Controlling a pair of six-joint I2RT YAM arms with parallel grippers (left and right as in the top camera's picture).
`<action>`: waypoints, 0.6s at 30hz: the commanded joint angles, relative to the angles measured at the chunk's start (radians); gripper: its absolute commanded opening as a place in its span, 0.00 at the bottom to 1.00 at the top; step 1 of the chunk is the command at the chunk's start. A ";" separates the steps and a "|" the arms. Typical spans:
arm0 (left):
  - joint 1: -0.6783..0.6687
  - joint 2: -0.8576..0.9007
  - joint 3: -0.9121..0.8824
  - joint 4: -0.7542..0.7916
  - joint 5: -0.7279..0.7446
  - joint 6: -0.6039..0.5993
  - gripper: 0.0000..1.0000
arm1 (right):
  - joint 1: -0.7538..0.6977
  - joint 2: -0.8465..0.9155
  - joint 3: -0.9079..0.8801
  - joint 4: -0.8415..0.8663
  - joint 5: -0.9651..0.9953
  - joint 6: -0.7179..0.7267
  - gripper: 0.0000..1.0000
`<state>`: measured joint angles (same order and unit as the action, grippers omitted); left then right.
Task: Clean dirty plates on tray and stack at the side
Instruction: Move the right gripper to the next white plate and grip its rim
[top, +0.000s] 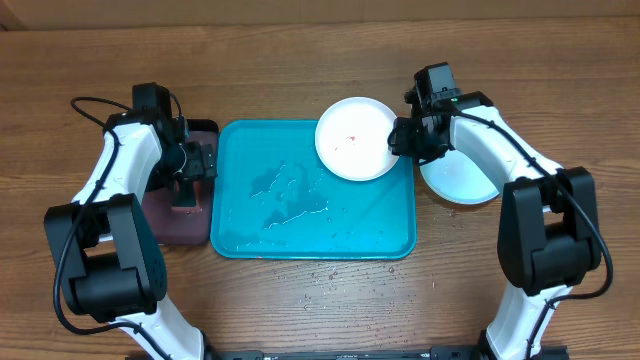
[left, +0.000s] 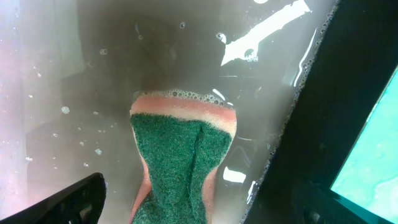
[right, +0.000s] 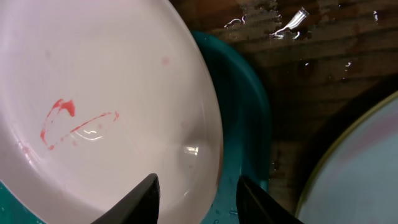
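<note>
Overhead: white plate (top: 357, 138) lying over far right corner of tray (top: 240, 235), right gripper (top: 400, 136) at its rim. Second plate (top: 462, 180) on table, just right of tray.

Right wrist view only: fingers astride that rim, closing on it. Red smears (right: 62, 118) on plate face.

Left wrist view only: left gripper (top: 195, 165) pinching green-and-pink sponge (left: 180, 155), foam at its tip, over black tray (top: 180, 225).

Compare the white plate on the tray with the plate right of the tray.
The white plate lies over the tray's far right corner; the side plate lies on the table. The white plate bears red smears; the side plate shows none where visible. The white plate's rim sits between the right gripper's fingers; the side plate is partly hidden under that arm. Both are round.
</note>
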<state>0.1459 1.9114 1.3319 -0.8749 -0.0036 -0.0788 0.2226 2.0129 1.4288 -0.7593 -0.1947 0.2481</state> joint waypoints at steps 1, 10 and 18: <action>-0.002 -0.027 0.011 -0.004 0.030 -0.008 0.96 | 0.007 0.033 0.023 0.015 -0.016 0.015 0.38; -0.002 -0.027 0.011 -0.008 0.030 -0.008 0.96 | 0.031 0.034 0.023 0.031 -0.103 0.015 0.04; -0.002 -0.027 0.011 -0.034 0.024 -0.007 0.96 | 0.104 0.034 0.024 0.037 -0.202 0.123 0.04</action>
<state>0.1459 1.9114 1.3323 -0.8875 -0.0040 -0.0788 0.2886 2.0399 1.4296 -0.7330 -0.3405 0.2977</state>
